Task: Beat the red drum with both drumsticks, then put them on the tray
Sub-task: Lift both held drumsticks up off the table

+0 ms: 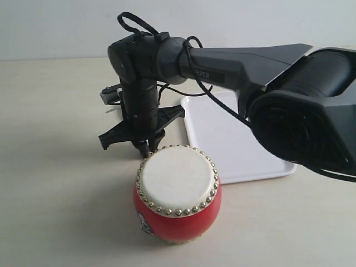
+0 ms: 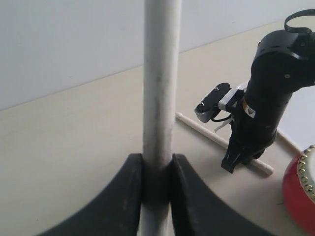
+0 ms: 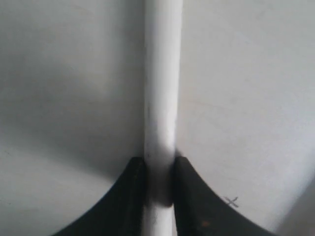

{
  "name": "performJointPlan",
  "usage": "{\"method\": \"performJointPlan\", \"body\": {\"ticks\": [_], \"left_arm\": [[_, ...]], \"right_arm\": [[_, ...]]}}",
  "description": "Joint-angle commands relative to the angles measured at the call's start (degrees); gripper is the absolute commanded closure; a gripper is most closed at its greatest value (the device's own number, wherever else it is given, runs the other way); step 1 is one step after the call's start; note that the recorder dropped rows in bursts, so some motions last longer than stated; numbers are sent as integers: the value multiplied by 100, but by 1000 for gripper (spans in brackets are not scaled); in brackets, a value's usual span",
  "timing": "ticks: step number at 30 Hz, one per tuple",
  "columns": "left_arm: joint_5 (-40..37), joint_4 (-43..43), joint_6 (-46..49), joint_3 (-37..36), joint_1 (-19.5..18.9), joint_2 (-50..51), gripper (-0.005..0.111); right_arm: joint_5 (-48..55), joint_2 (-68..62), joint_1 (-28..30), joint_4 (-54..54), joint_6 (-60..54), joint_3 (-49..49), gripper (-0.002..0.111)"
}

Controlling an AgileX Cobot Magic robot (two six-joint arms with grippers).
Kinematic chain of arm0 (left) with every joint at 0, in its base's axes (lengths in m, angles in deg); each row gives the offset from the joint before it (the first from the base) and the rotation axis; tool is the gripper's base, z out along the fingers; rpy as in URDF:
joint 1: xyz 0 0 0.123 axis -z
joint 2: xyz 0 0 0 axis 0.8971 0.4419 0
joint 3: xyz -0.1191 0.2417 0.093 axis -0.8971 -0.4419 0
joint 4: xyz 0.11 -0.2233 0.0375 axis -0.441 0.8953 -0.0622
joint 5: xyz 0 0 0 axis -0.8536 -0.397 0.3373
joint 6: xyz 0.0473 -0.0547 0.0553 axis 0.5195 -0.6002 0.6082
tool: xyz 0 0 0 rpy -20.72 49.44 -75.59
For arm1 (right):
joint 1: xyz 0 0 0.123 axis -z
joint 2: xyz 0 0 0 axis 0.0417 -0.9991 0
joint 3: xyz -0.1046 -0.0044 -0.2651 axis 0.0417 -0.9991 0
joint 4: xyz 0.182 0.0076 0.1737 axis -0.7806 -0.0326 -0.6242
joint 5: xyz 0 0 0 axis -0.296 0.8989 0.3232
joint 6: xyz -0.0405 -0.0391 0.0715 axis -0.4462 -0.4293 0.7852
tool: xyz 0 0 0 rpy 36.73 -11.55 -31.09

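- The drum [image 1: 177, 194] stands upright nearest the front edge of the counter [image 1: 55, 167], about midway along it. Its skin faces up and is unobstructed, which suits striking from above.
- Just behind the drum's far-left rim, the right gripper [image 1: 146, 147] points straight down at the counter. In its wrist view the jaws are clenched on a stick [image 3: 162, 73].
- The left wrist view shows that stick [image 2: 202, 129] lying flat on the counter under the right arm, on the back-edge side of the drum. I judge that the gripper takes it low so it can be lifted for beating.
- The left gripper [image 2: 157, 182] is out of the exterior view, so I cannot say which edge it is near. Its jaws are clamped on the second stick [image 2: 161, 73], which runs out ahead of them and is raised off the counter. Most of its length is past the jaws, which leaves reach for the drum skin.
- Farthest back, the tray [image 1: 245, 178] lies flat behind and to the right of the drum, toward the back right. It is close to the drum but apart from it, and the right arm passes over it. It holds no stick, so I judge the put-away step is not yet done.
- Count: one drum, two sticks, one tray and two grippers, each gripper holding one stick.
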Motion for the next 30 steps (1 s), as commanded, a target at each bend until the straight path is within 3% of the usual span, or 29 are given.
{"method": "performJointPlan", "body": {"ticks": [1, 22, 27, 30], "left_arm": [[58, -15, -27, -11, 37, -6, 107], [-333, -161, -53, -11, 42, 109, 107], [-1025, -161, 1, 0, 227, 704, 107], [-1733, -199, 51, 141, 409, 905, 107]], "right_arm": [[-23, 27, -3, 70, -5, -29, 108], [-23, 1528, 9, 788, -361, -29, 108], [-23, 2628, 150, 762, -538, -258, 108], [-23, 3653, 250, 543, -740, -1246, 108]]}}
